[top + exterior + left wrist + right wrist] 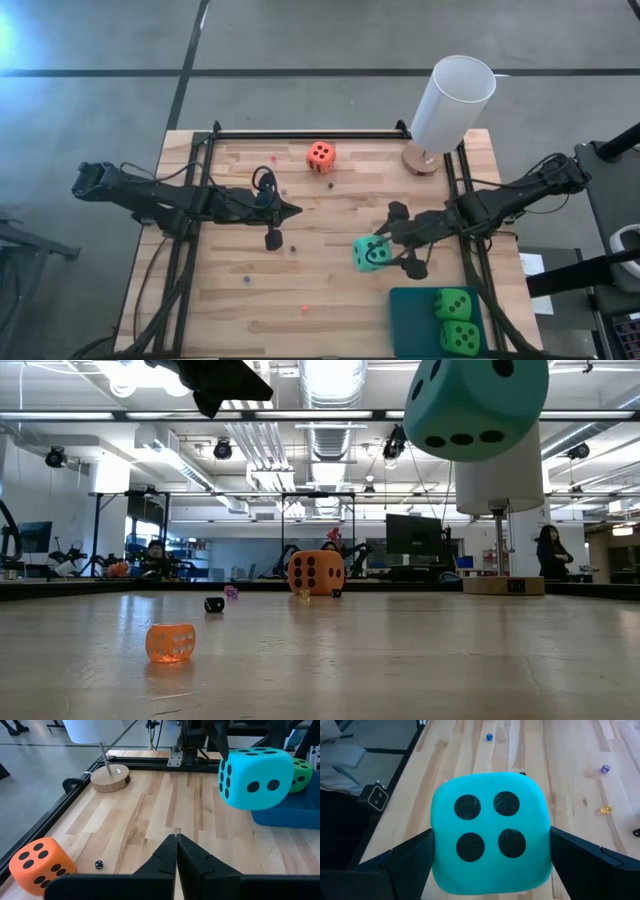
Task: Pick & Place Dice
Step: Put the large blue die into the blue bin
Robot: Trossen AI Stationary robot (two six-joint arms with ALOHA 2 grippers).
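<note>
While the right gripper (490, 852) clamps the turquoise die (371, 253) between wide-set fingers, lifted clear of the table (330, 290), it hangs just beside the blue tray (412, 310) holding two green dice (455, 320), likely its destination. The orange-red die (321, 155) waits near the far edge. The left gripper (176, 862) idles shut, empty. The tray's near edge is cut off.

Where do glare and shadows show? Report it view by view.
High view: glare on the grey floor, upper left. Low view: bright ceiling strip lights; small translucent orange die casts a soft shadow. Right wrist view: turquoise soft die, no glare.
</note>
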